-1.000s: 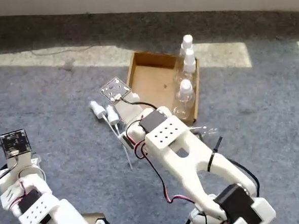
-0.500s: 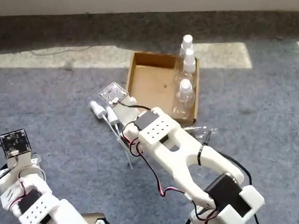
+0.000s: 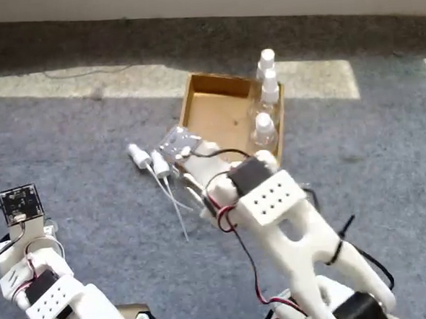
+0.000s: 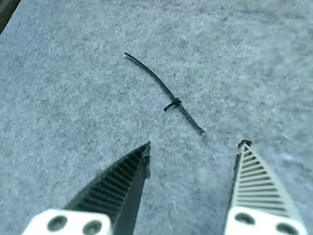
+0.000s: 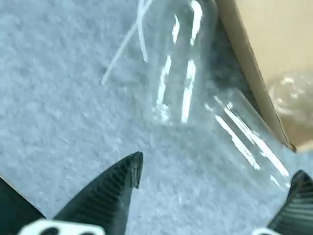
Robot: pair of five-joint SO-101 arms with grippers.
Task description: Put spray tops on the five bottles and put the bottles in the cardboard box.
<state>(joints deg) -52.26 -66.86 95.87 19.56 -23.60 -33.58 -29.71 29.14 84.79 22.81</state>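
Note:
Two clear bottles without tops lie on the grey carpet in the right wrist view, one (image 5: 180,63) farther off and one (image 5: 249,142) beside the cardboard box's wall (image 5: 247,54). My right gripper (image 5: 218,165) hangs open just above them, holding nothing. In the high view the cardboard box (image 3: 217,116) holds three bottles with white spray tops (image 3: 269,87) along its right side. Two loose spray tops (image 3: 148,160) with long tubes lie left of the box. My left gripper (image 4: 194,146) is open over bare carpet.
A black zip tie (image 4: 168,95) lies on the carpet ahead of the left gripper. The right arm (image 3: 273,199) stretches across the box's front corner. The left arm (image 3: 33,286) sits at the lower left. A sunlit strip (image 3: 85,84) crosses the carpet behind the box.
The right arm has swung to the right and its wrist has shifted toward the box front, now covering the bottles lying there. The left arm has not moved.

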